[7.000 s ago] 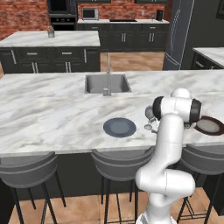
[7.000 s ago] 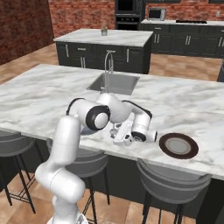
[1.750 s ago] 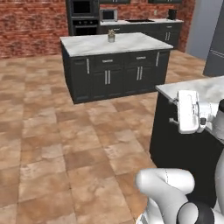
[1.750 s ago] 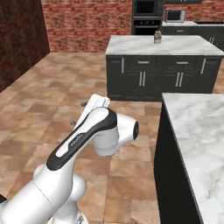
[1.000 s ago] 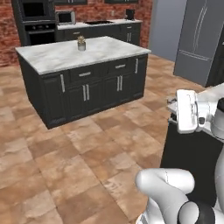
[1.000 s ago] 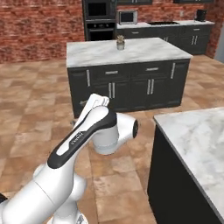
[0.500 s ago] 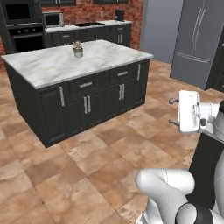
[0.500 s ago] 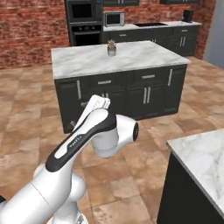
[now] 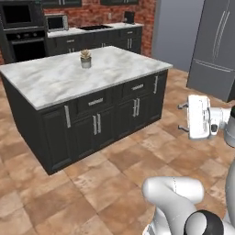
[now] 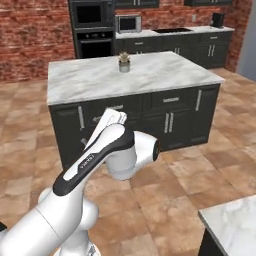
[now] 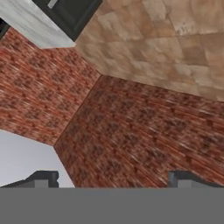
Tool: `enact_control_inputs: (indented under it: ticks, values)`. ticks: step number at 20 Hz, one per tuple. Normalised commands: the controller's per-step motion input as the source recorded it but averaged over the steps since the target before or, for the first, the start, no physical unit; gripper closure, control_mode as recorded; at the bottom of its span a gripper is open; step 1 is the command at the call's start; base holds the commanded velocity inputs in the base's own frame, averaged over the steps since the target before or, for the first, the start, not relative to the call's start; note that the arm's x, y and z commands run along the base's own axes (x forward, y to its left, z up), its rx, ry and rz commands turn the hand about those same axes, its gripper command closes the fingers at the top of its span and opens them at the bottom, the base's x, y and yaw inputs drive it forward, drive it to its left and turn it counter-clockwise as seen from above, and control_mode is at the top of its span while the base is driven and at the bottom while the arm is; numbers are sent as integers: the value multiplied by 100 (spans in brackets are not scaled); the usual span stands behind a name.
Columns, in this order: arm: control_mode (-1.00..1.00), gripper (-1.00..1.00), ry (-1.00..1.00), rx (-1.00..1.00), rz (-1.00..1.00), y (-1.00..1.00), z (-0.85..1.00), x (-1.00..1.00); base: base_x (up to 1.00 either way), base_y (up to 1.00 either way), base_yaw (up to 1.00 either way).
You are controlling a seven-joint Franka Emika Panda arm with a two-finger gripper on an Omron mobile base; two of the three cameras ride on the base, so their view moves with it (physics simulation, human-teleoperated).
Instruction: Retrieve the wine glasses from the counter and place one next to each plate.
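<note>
My gripper [image 9: 182,117] is held out at chest height over the tile floor, fingers pointing left, open with nothing between them. In the hand view its two dark tips [image 11: 113,178] stand wide apart before a brick wall and floor. The counter [image 9: 94,30] with its black cooktop runs along the far brick wall, also at the back of the right base view [image 10: 172,31]. The wine glasses are out of view or too small to make out there. The plates are out of view.
A marble island [image 9: 55,80] on black cabinets carries a small potted plant [image 9: 85,58] and fills the middle ground [image 10: 150,72]. A grey fridge [image 9: 215,46] stands right, wall ovens [image 9: 18,27] and microwave [image 9: 56,22] left. A marble corner [image 10: 235,220] sits lower right.
The whole picture has shifted: the base has driven and turned, so the island now looms nearer and the fridge sits further right. The arm's pose and the open gripper are unchanged.
</note>
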Motion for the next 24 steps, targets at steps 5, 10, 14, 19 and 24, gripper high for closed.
enact_control_inputs:
  ticks: [5, 10, 14, 19, 24]
  values:
    - [100, -100, 0, 0, 0, 0, 0, 0, 100, -32, -4]
    - [100, -100, 0, 0, 0, 0, 0, 0, 100, -16, -7]
    - [100, -100, 0, 0, 0, 0, 0, 0, 100, 0, -10]
    - [100, -100, 0, 0, 0, 0, 0, 0, 100, -18, -3]
    - [100, -100, 0, 0, 0, 0, 0, 0, 100, -90, 0]
